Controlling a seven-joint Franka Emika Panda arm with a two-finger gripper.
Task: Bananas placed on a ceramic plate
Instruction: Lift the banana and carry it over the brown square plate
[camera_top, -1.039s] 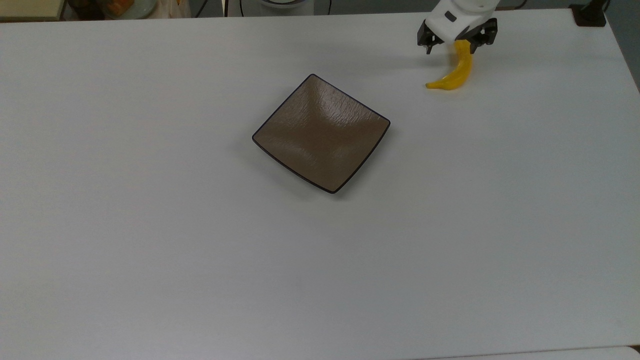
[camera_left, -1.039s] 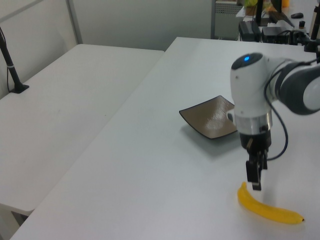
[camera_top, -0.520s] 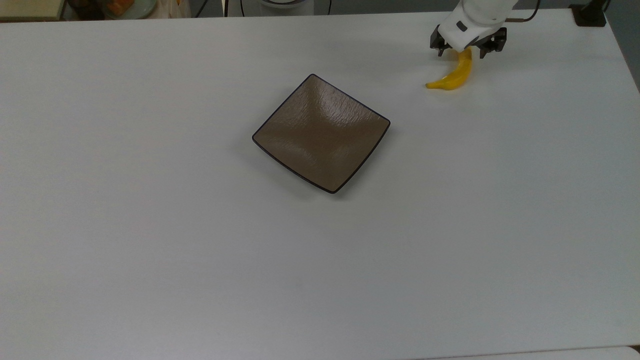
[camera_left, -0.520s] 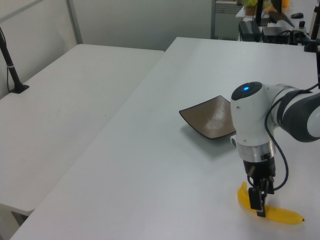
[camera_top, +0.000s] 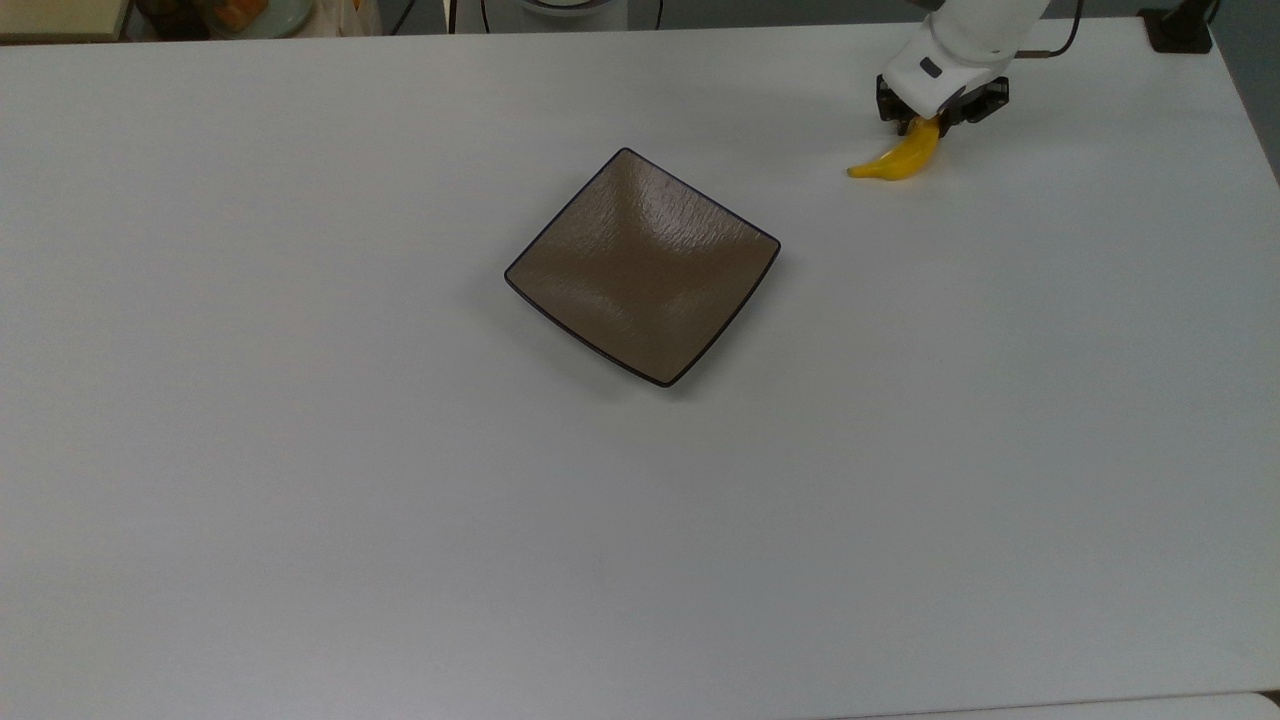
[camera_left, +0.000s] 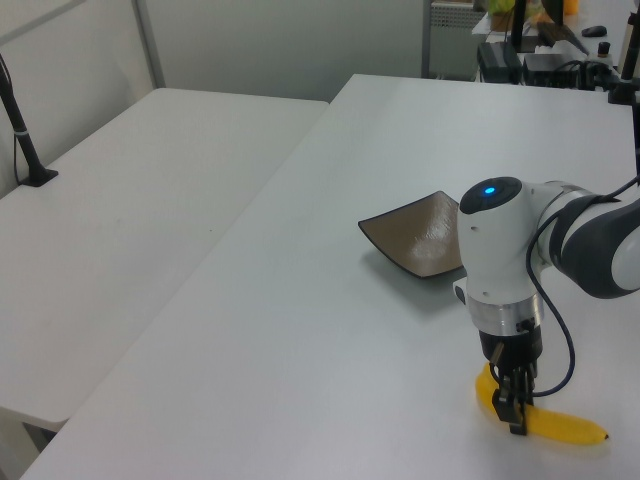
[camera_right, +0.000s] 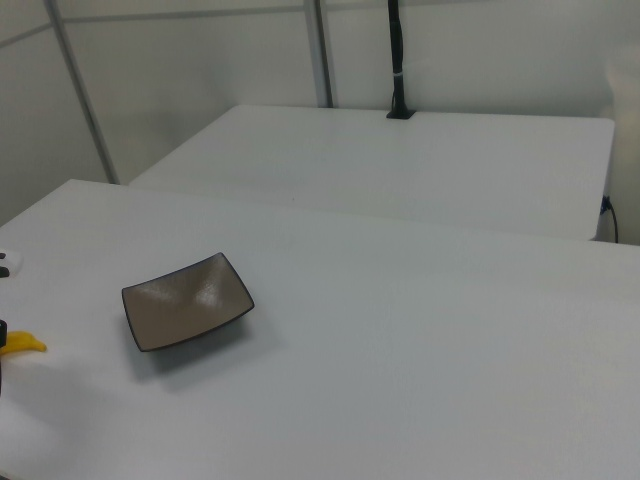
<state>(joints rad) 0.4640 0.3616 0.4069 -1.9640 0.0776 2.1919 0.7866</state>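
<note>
The yellow banana (camera_top: 903, 161) lies on the white table near the top view's upper right, well apart from the square brown plate (camera_top: 643, 265) at the table's middle. My gripper (camera_top: 928, 123) is down at table height, shut on the banana's middle, and the stem end points toward the plate. In the left view the gripper (camera_left: 511, 408) stands upright over the banana (camera_left: 562, 428), its fingers pinching the curved body, with the plate (camera_left: 412, 238) behind. In the right view the banana's tip (camera_right: 23, 344) peeks in at the left edge, left of the plate (camera_right: 188, 300).
A black clamp base (camera_top: 1180, 30) sits at the table's corner in the top view's upper right. A second white table with a black post (camera_left: 24, 140) stands alongside. Cables and equipment (camera_left: 530, 45) crowd the far end in the left view.
The gripper has come down from above the banana to the table and its fingers have drawn in around the banana's middle. The banana's stem end shifted slightly.
</note>
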